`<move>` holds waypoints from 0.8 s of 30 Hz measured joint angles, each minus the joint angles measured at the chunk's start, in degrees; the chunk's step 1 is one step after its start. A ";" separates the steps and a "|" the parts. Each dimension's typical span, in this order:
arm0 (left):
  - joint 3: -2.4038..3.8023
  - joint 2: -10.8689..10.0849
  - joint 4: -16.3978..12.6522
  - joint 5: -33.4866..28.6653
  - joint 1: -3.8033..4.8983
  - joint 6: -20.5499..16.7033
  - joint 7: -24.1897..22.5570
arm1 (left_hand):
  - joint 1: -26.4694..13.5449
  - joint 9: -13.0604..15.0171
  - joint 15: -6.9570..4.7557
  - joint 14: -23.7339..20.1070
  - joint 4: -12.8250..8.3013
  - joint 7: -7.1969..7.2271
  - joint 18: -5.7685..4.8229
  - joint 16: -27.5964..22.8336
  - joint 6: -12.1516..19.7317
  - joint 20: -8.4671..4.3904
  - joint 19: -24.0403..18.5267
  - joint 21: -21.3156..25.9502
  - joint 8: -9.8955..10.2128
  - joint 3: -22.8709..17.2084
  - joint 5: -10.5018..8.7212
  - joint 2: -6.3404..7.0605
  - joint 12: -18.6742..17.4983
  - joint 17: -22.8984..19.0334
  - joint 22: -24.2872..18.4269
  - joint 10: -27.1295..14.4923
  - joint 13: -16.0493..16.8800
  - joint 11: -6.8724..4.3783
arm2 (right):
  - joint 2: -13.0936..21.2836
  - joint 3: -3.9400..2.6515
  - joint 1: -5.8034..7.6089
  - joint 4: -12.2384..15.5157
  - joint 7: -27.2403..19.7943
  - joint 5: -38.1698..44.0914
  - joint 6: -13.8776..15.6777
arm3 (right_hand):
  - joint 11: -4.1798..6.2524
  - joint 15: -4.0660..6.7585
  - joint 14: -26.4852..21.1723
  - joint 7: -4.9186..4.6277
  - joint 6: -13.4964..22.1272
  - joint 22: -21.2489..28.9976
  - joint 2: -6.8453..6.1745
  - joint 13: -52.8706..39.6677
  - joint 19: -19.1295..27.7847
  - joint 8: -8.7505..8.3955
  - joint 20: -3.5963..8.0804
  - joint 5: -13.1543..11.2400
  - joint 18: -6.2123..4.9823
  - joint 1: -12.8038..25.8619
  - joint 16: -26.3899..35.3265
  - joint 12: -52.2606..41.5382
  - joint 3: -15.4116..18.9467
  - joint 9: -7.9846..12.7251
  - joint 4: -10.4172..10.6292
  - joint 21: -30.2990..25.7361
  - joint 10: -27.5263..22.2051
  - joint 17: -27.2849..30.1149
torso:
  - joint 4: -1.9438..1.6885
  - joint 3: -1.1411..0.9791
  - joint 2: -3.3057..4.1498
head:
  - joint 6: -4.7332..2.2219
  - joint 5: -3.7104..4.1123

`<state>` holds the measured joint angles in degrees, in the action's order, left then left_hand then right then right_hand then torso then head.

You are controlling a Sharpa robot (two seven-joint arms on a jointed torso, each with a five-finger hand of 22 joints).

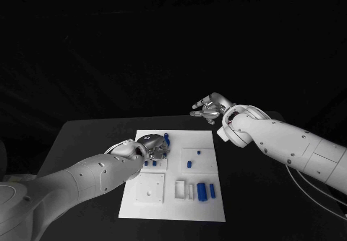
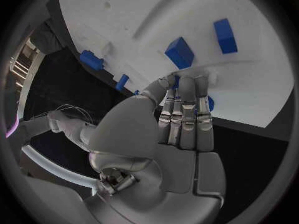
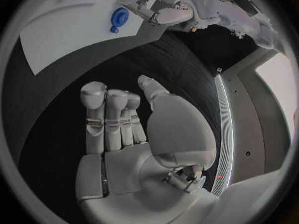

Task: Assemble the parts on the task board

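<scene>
Two hands were in view, and only the left hand (image 1: 147,144) was at work: it lay over the task board (image 1: 202,211) near the board's far-left corner, fingers (image 2: 186,109) held straight and close together, their tips down among the blue parts there. Whether a part was actually pinched under those tips cannot be told, since the fingers covered the contact. The step in hand appeared to be seating or picking a part at that corner. One blue peg (image 1: 166,135) stood just beyond the hand near the far edge, and small blue parts (image 1: 150,162) sat just beside it toward the near edge. Two blue parts (image 1: 189,163) lay in the square recess near the board's centre, and two longer blue parts (image 1: 206,192) lay side by side in slots toward the near-right corner. The next move would call for a clear view of the fingertip contact and a straight lift, because neighbouring pieces stood close enough to be knocked. The right hand (image 1: 209,109) hung beyond the board's far-right corner, above the black table (image 1: 87,135), fingers loosely apart and holding nothing, well clear of the work.
</scene>
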<state>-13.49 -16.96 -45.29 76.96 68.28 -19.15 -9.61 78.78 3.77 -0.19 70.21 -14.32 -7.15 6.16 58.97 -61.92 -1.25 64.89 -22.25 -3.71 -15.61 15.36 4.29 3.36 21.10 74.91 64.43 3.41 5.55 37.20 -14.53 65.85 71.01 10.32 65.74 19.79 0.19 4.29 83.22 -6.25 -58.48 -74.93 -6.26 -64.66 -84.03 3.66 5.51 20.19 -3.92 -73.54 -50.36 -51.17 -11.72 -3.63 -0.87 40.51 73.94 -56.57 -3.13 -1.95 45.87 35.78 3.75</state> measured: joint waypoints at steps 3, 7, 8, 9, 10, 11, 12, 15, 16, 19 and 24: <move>0.02 0.00 -0.06 0.19 0.02 0.05 0.20 | 0.00 0.00 0.00 0.00 0.00 -0.20 0.01 0.00 -0.20 -0.09 -0.10 -0.02 0.00 0.00 0.00 0.00 -0.01 0.00 0.00 1.11 -0.06 -0.11 | 0.01 0.00 0.00 0.00 0.00 0.00 0.00 | 0.00 0.00 0.00 0.00 0.00 0.00 0.00 0.00 0.00 0.00 0.00 0.00 0.00 0.00 0.00 0.00 0.00 0.00 0.00 0.00 0.00 0.00 | 0.01 -0.03 0.00 | 0.01 0.00; 0.03 0.01 -0.12 0.52 0.04 0.16 0.51 | 0.24 0.00 0.00 -0.01 0.00 0.00 0.00 0.00 -0.40 -0.30 -0.31 -0.43 0.00 0.00 0.00 -0.23 -0.05 0.03 0.00 1.74 -0.05 -0.33 | 0.02 0.00 0.00 0.00 0.00 0.00 0.00 | 0.00 0.00 0.00 0.00 0.00 0.00 0.00 0.00 0.00 0.00 0.00 0.00 0.00 0.00 0.00 0.00 0.00 0.00 0.00 0.00 0.00 0.00 | 0.04 -0.03 0.00 | 0.04 0.00; 0.04 0.02 -0.12 0.59 0.05 0.20 0.58 | 0.22 0.00 0.00 -0.01 0.02 0.03 0.00 0.12 -0.43 -0.31 -0.31 -0.44 0.00 -0.02 0.00 -0.24 -0.05 0.08 0.00 2.18 -0.04 -0.37 | 0.02 0.00 0.00 0.00 0.00 0.00 0.00 | 0.00 0.00 0.00 0.00 0.00 0.00 0.00 0.00 0.00 0.00 0.00 0.00 0.00 0.00 0.00 0.00 0.00 0.00 0.00 0.00 0.00 0.00 | 0.03 -0.03 0.00 | 0.04 0.00; 0.04 0.04 -0.12 0.67 0.06 0.24 0.65 | 0.13 0.00 -0.19 -0.20 0.17 0.21 0.02 0.48 -0.61 -0.31 -0.32 -0.45 0.00 -0.16 0.00 -0.44 -0.05 0.18 0.00 2.53 -0.04 -0.56 | 0.02 0.00 0.00 0.00 0.00 -0.01 0.00 | 0.00 0.00 0.00 0.00 0.00 0.00 0.00 0.00 0.00 0.00 0.00 0.00 0.00 0.00 0.00 0.00 0.00 0.00 0.00 0.00 0.00 0.00 | 0.04 -0.03 0.00 | 0.04 0.00; 0.05 0.06 -0.12 0.77 0.07 0.29 0.75 | 0.14 0.00 -0.21 -0.21 0.17 0.16 0.03 0.48 -0.81 -0.31 -0.32 -0.55 0.00 -0.16 -0.01 -0.65 -0.07 0.25 -0.01 2.77 -0.05 -0.73 | 0.02 0.00 0.00 0.00 0.00 -0.01 0.00 | 0.00 0.00 0.00 0.00 0.00 0.00 0.00 0.00 0.00 0.00 0.00 0.00 0.00 0.00 0.00 0.00 0.00 0.00 0.00 0.00 0.00 0.00 | 0.03 -0.03 0.00 | 0.01 0.00; 0.06 0.07 -0.12 0.84 0.08 0.34 0.82 | 0.16 0.00 -0.21 -0.21 0.17 0.23 0.04 0.72 -1.07 -0.31 -0.32 -0.73 0.00 -0.16 -0.01 -0.93 -0.17 0.33 -0.01 3.14 -0.07 -0.77 | 0.02 0.00 0.00 0.00 0.00 -0.01 0.00 | 0.00 0.00 0.00 0.00 0.00 0.01 0.00 0.00 0.00 0.00 0.00 0.00 0.00 0.00 0.00 0.00 0.00 0.00 0.00 0.00 0.00 0.00 | 0.04 -0.03 0.00 | -0.01 0.00; 0.07 0.09 -0.12 0.91 0.09 0.38 0.89 | 0.22 0.00 -0.21 -0.21 0.17 0.26 0.04 0.89 -1.10 -0.32 -0.34 -0.91 0.00 -0.16 -0.01 -0.98 -0.17 0.39 -0.01 3.47 -0.07 -0.85 | 0.02 0.00 0.00 0.00 0.00 -0.01 0.00 | 0.00 0.00 0.00 0.00 0.00 0.01 0.00 0.00 0.00 0.00 0.00 0.00 0.00 0.00 0.00 0.00 0.00 0.00 0.00 0.00 0.00 0.00 | 0.04 -0.03 0.00 | -0.01 0.00; 0.09 0.15 -0.12 1.13 0.14 0.52 1.15 | 0.53 0.00 -0.44 0.01 0.37 0.30 0.01 1.55 -1.13 -0.51 -0.52 -1.31 0.00 0.05 -0.01 -1.28 0.12 0.68 -0.01 4.31 -0.07 -1.46 | 0.01 0.00 0.00 -0.01 0.00 -0.01 0.00 | 0.00 0.00 0.00 0.00 0.00 0.01 0.00 0.00 0.00 0.00 0.00 0.00 0.00 0.00 0.00 0.00 0.00 0.00 0.00 0.00 0.00 0.00 | 0.04 -0.03 0.00 | -0.01 0.00; 0.10 0.16 -0.12 1.19 0.15 0.56 1.23 | 0.53 0.00 -0.57 0.14 0.37 0.52 0.02 1.70 -1.35 -0.51 -0.52 -1.41 0.00 0.05 -0.01 -1.29 0.13 0.77 -0.01 4.59 -0.07 -1.74 | 0.01 0.00 0.00 -0.01 0.00 -0.01 0.00 | 0.00 0.00 0.00 0.00 0.00 0.01 0.00 0.00 0.00 0.00 0.00 0.00 0.00 0.00 0.00 0.00 0.00 0.00 0.00 0.00 0.00 0.00 | 0.04 -0.03 0.01 | 0.02 0.00; 0.12 0.19 -0.12 1.37 0.18 0.63 1.50 | 0.81 0.00 -0.96 0.52 0.61 0.53 0.04 2.23 -2.16 -0.75 -0.28 -1.85 0.00 0.29 -0.01 -2.08 0.13 0.94 0.00 5.03 -0.07 -2.18 | 0.00 0.00 0.00 -0.02 0.00 -0.01 0.00 | 0.00 0.00 0.00 0.00 0.00 0.01 0.00 0.00 0.00 0.00 0.00 0.00 0.00 0.00 0.00 0.00 0.00 0.00 0.00 0.00 0.00 0.00 | 0.03 -0.03 0.01 | 0.04 0.00; 0.14 0.19 -0.05 1.59 0.20 0.65 1.88 | 1.36 0.00 -1.43 0.99 0.83 0.79 0.06 2.66 -3.45 -1.04 0.01 -2.69 0.00 0.51 -0.01 -2.62 0.12 1.05 0.02 6.05 -0.07 -3.01 | 0.00 0.00 0.00 -0.03 0.00 -0.01 0.00 | 0.00 0.00 0.00 0.00 0.00 0.01 0.00 0.00 0.00 0.00 0.00 0.00 0.00 0.00 0.00 0.00 0.00 0.00 0.00 0.00 0.00 0.00 | 0.02 -0.03 0.02 | 0.08 -0.02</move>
<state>-13.35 -16.77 -45.34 78.55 68.49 -18.50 -7.74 80.14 3.77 -1.62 71.20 -13.50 -6.36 6.22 61.64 -65.36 -2.29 64.90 -24.94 -3.71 -15.11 15.35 1.68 3.48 22.15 74.93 70.48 3.34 2.54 37.21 -14.53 65.85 70.98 10.32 65.73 19.78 0.18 4.29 83.21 -6.25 -58.48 -74.92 -6.26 -64.66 -84.03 3.66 5.51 20.19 -3.92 -73.54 -50.36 -51.17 -11.72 -3.63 -0.87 40.51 73.94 -56.57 -3.10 -1.98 45.89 35.86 3.72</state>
